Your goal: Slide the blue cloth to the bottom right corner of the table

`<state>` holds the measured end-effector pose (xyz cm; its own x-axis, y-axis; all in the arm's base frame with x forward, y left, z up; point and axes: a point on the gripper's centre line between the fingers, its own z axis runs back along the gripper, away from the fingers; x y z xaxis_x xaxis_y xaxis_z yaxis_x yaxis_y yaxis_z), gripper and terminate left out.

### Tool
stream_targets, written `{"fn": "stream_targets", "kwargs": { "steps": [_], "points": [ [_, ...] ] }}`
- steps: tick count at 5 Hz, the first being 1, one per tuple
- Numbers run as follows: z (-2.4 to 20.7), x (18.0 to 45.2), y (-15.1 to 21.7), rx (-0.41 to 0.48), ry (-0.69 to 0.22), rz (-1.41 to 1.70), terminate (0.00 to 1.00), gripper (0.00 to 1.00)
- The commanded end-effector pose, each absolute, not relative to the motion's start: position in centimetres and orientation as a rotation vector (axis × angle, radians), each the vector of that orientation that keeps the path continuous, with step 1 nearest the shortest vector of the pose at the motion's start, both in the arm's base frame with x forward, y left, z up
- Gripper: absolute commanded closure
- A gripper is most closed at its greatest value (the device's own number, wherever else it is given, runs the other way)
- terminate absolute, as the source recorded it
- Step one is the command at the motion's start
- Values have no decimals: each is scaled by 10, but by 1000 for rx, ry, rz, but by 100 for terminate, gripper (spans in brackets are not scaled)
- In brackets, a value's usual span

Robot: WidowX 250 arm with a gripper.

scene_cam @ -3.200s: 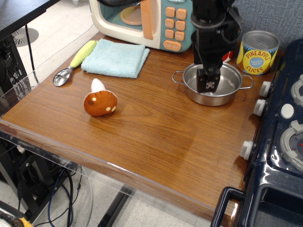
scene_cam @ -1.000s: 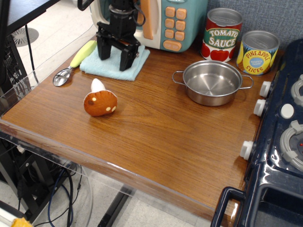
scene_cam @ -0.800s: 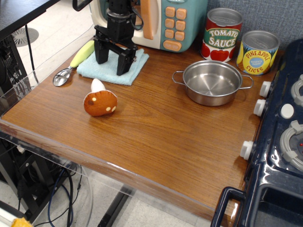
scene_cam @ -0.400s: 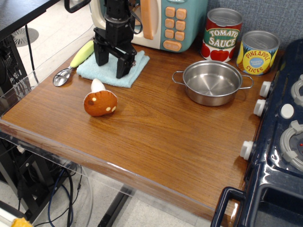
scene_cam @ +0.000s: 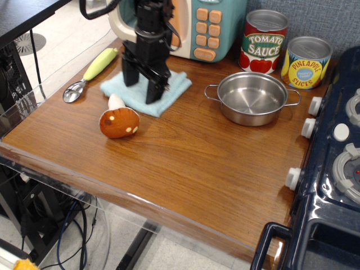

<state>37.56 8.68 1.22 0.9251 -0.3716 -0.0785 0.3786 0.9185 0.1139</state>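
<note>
The blue cloth [scene_cam: 169, 93], a pale sky-blue folded towel, lies on the brown wooden table [scene_cam: 202, 169] at the back left, in front of the toy microwave. My black gripper [scene_cam: 142, 85] stands upright on the cloth with its two fingers spread apart and their tips pressed down on the towel. The arm hides the cloth's middle. The cloth's front corner lies close to the toy mushroom.
A brown toy mushroom [scene_cam: 118, 120] lies just in front of the cloth. A spoon with a yellow-green handle [scene_cam: 90, 74] lies at the left. A steel pot [scene_cam: 252, 98] stands at the right, two cans [scene_cam: 264, 40] behind it. A navy toy stove [scene_cam: 332, 169] borders the right edge.
The gripper came from the pot to the cloth and pressed on it. In the last second the cloth slid toward the front right with the gripper, away from the spoon.
</note>
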Motion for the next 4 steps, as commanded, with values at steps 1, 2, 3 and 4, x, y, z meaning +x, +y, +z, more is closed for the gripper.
{"fn": "stream_targets", "kwargs": {
  "steps": [1,2,3,4],
  "points": [
    [23,342,31,101,24,-596,0,0],
    [25,320,11,91,22,-675,0,0],
    [27,300,-4,81,24,-744,0,0],
    [27,282,-22,66,28,-817,0,0]
  ]
}}
